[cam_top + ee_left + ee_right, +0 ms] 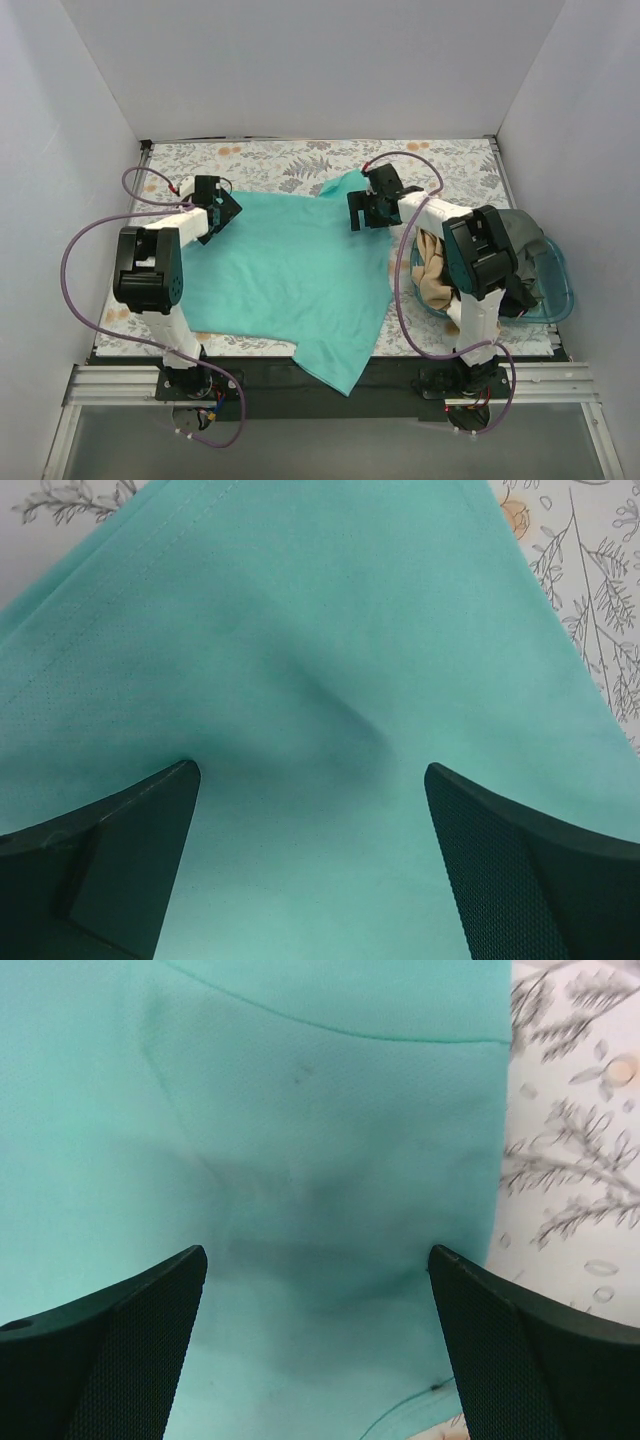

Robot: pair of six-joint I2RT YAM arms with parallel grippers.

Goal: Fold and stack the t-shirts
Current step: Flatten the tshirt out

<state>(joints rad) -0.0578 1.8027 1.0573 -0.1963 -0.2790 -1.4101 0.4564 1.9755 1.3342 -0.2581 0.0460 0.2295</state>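
A bright teal-green t-shirt (290,270) lies spread across the middle of the table, one corner hanging over the near edge. My left gripper (222,212) is open over its far left corner; the left wrist view shows the cloth (320,680) flat between the fingers (130,850). My right gripper (368,210) is open over the far right corner near the sleeve; the right wrist view shows the cloth (300,1160) and a hem below the fingers (520,1350). Neither gripper holds cloth. Beige (435,275) and dark grey-olive (518,235) shirts lie bunched in the tub.
A translucent blue plastic tub (560,290) stands at the right, behind the right arm. The table carries a floral-patterned cover (280,158), bare along the far edge. White walls close in the back and both sides.
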